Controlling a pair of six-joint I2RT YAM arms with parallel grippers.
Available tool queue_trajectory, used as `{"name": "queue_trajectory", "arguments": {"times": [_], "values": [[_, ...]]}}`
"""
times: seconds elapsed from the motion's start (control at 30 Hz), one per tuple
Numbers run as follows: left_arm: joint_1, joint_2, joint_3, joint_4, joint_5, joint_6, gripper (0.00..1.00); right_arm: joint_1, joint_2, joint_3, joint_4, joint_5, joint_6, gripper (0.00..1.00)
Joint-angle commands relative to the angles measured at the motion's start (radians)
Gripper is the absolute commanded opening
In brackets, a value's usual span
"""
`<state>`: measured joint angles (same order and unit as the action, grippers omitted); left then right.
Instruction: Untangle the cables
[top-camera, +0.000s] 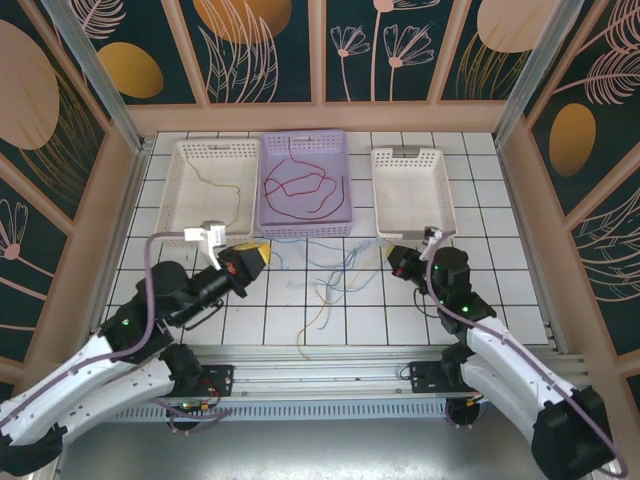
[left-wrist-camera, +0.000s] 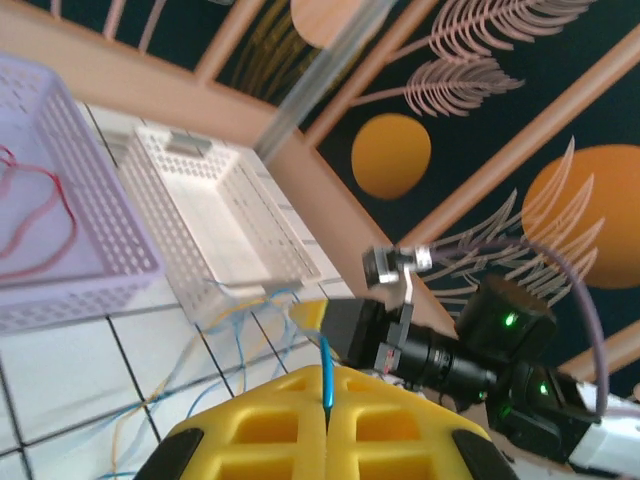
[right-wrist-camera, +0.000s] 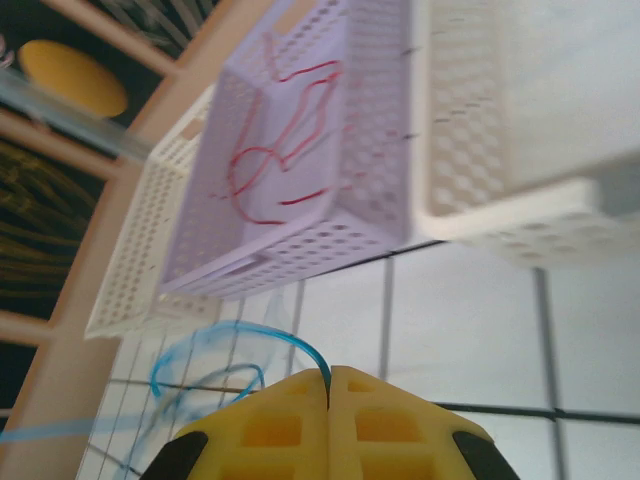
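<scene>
Blue limp cable (left-wrist-camera: 326, 375) in the tight pinch of gridded yellow jaws, left and right.

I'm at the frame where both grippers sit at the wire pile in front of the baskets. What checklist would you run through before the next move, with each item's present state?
1. Left gripper shut on the thin blue cable: ok, jaws closed on the strand.
2. Right gripper shut on blue cable: ok, a blue strand leaves its closed jaws.
3. Both grippers hold the same strand: cannot tell.
4. Thin red cable sorted into the purple plastic basket: ok.
5. Blue loops free of the tan wire on the white tiled table: not ok, they cross.
</scene>
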<state>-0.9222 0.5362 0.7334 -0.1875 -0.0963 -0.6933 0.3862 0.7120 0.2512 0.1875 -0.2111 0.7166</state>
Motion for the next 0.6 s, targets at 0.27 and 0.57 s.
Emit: {"name": "queue_trajectory", "arguments": {"times": [0.27,0.57], "values": [[-0.004,0.018,0.407,-0.407,-0.262,0.196,0.00,-0.186,-0.136,-0.062,-0.202,-0.053,0.048,0.00],[-0.004,0.117,0.702,-0.526,-0.358,0.291,0.00,-0.315,-0.212,-0.052,-0.301,-0.040,0.058,0.00]]}}
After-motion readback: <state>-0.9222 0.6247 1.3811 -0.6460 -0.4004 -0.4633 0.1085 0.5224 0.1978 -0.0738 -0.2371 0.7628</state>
